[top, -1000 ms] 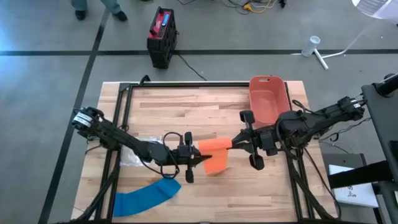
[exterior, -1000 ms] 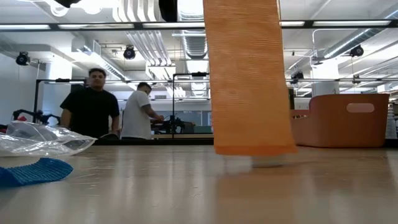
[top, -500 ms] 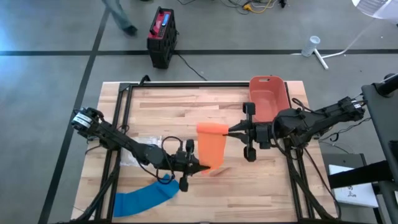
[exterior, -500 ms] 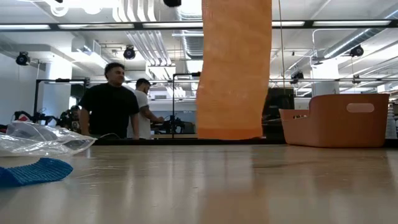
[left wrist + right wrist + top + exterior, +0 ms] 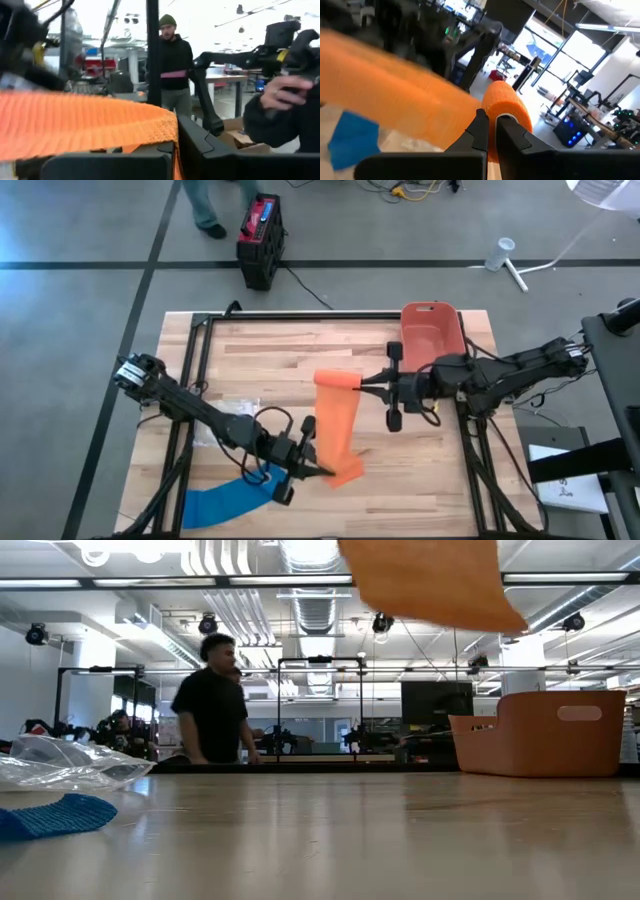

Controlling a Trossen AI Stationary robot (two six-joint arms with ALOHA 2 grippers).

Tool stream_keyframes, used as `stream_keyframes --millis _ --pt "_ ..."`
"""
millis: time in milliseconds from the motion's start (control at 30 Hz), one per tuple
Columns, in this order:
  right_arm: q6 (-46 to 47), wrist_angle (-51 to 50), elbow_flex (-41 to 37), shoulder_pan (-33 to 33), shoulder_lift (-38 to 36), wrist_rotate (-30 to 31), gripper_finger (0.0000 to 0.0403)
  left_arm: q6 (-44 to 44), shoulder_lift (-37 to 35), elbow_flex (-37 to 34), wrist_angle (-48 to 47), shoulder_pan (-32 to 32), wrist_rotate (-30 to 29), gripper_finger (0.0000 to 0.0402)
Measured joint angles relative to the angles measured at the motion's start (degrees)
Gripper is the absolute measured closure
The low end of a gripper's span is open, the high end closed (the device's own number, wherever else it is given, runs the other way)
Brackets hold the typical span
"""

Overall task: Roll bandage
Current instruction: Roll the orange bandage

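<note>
Bright, even light over my table point(image 5: 300, 350), soft shadows only. Ceiling strips point(image 5: 250, 580) glare at table height. My left wrist view is washed out by backlight; the bandage point(image 5: 395, 105) smears into blur on my right.

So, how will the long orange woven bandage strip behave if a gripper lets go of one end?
The long orange woven bandage strip is probably floppy: it bends between the left gripper and right gripper. It seems light, hanging clear of the wooden table. A released end would likely drop limp.
</note>
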Motion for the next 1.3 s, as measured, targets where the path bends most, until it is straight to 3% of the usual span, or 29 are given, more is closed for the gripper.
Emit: stream_keyframes --millis 367,500,700,900,1067,1167,1300 --pt "4.4 -1.6 -3.7 -0.3 0.0 0.2 0.0395 1.5 -2.7 7.8 -6.3 0.5 0.1 0.0393" --pt "6.6 -1.6 -5.1 -0.3 0.0 -3.6 0.0395 1.5 -4.6 8.7 -6.1 2.0 -1.6 0.0392" --pt "11.4 -4.8 -6.1 0.1 0.0 -8.0 0.0395 -0.3 -9.8 6.4 -6.3 5.2 -11.6 0.0375" --pt "12.6 -7.4 -6.1 0.8 0.1 -8.3 0.0395 -4.2 -15.7 3.4 -6.1 7.6 -12.1 0.0332" --pt "11.5 -6.4 -6.1 0.7 -0.3 -7.9 0.0395 -4.9 -16.7 2.0 -6.5 7.6 -11.2 0.0303" --pt "11.2 -5.6 -5.9 0.6 -0.5 -6.8 0.0395 -6.4 -15.9 2.0 -6.6 7.4 -8.4 0.0315" --pt "11.2 -5.7 -5.6 0.6 -0.8 -2.6 0.0395 -9.3 -14.7 2.0 -6.9 6.6 -7.2 0.0378"
